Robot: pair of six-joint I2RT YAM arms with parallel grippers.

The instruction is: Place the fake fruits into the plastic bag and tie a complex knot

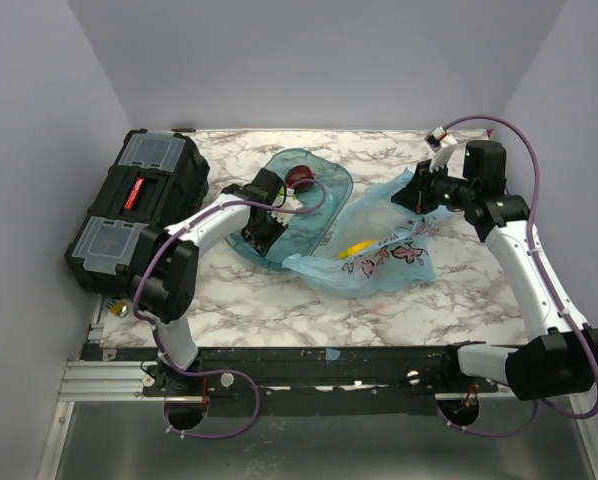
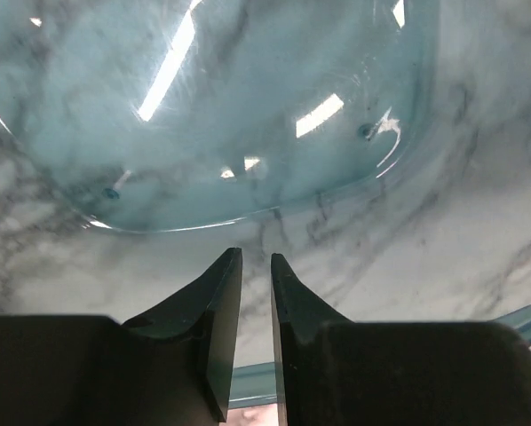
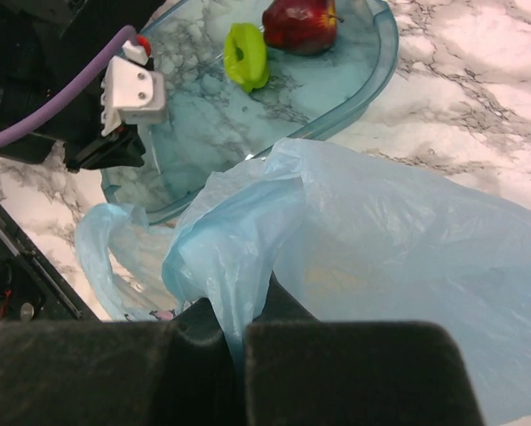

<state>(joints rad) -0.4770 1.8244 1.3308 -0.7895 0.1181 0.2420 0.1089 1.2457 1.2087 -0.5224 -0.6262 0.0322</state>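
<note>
The light-blue plastic bag (image 1: 379,250) lies right of centre, and the yellow banana (image 1: 357,247) shows through it. My right gripper (image 1: 411,197) is shut on the bag's upper edge (image 3: 221,257) and holds it lifted. The dark maroon fruit (image 1: 301,178) and the green piece (image 3: 246,55) lie in the teal tray (image 1: 324,205); the maroon fruit also shows in the right wrist view (image 3: 301,25). My left gripper (image 1: 259,225) hangs over the tray's near end, its jaws almost together and empty (image 2: 257,256). The bright red fruit is not in view. No knot shows.
A black toolbox (image 1: 139,205) stands at the left edge of the marble table. The left arm's cable (image 1: 279,205) loops over the tray. Grey walls close in the back and both sides.
</note>
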